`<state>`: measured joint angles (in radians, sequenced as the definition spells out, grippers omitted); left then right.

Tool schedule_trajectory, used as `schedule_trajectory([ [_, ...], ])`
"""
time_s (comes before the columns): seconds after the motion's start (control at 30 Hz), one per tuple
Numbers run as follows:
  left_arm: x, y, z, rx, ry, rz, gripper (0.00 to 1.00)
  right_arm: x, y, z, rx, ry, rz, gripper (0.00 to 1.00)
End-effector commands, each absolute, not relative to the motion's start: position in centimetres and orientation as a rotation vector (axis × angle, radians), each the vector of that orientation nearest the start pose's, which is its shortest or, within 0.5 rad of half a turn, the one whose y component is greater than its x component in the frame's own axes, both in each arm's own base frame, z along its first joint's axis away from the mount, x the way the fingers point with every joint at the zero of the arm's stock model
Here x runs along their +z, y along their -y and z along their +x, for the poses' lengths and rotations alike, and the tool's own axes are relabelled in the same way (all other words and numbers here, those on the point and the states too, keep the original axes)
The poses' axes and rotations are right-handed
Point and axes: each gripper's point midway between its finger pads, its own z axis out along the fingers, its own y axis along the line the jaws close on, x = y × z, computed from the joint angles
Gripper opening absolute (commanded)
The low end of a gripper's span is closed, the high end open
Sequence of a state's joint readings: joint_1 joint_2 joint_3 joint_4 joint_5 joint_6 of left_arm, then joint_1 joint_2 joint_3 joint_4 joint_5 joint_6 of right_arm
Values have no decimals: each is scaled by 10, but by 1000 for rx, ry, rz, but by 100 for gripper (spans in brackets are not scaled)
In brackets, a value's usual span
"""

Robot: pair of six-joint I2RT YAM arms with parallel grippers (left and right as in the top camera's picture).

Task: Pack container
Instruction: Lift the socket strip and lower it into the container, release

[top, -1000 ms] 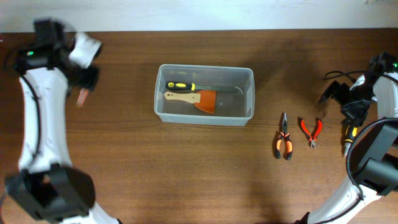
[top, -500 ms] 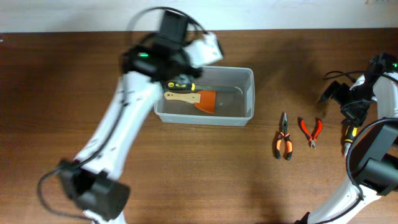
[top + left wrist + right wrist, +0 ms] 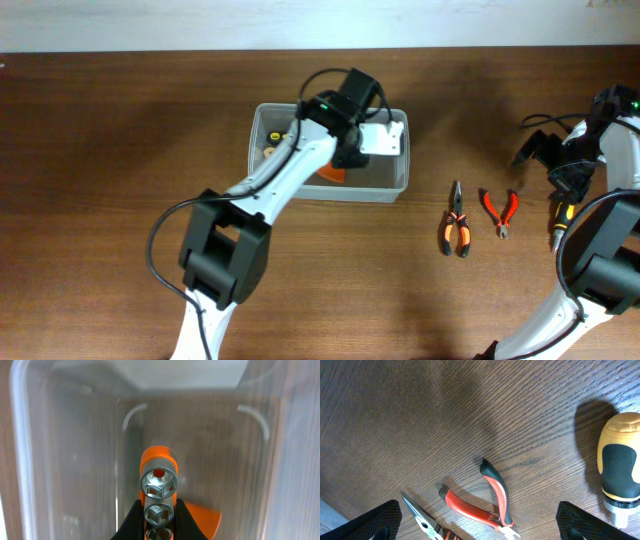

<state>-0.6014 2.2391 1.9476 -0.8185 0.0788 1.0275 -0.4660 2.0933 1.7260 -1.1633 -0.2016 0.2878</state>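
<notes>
Starting at the near side, the dark wood-grain counter [image 3: 330, 300] is bare except for the left arm [image 3: 225, 260], which reaches across it, and the right arm at its right end. Farther on and to the right, orange-and-black pliers [image 3: 456, 232] and red cutters [image 3: 499, 212] lie side by side without touching. A yellow-handled screwdriver [image 3: 620, 465] lies near the right edge. The right jaws stand wide apart above that patch, gripping nothing.

Mid-counter sits the container [image 3: 380, 190], open top up, its long axis running left to right. There is free counter on all four sides of it. An orange scraper [image 3: 335, 172] lies inside. The left jaws hang over the container's right half, nearly closed on an orange socket rail [image 3: 159, 482] held above its floor.

Beyond the far rim, a strip of counter ends at a pale surface [image 3: 300, 20].
</notes>
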Motion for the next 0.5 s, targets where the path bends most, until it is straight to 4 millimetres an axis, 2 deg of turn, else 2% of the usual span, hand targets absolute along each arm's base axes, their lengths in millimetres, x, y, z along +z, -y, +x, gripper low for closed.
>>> schedule_trajectory([
  [0.0,85,338,434,-26,2375,-2738,1,85,156,388,300,-2813,1108,99],
  [0.27,64,343,432,-9,2347,-2727,2,85,156,388,300,-2813,1108,99],
  [0.47,64,349,439,-23,2368,-2757,43,85,156,388,300,-2813,1108,99],
])
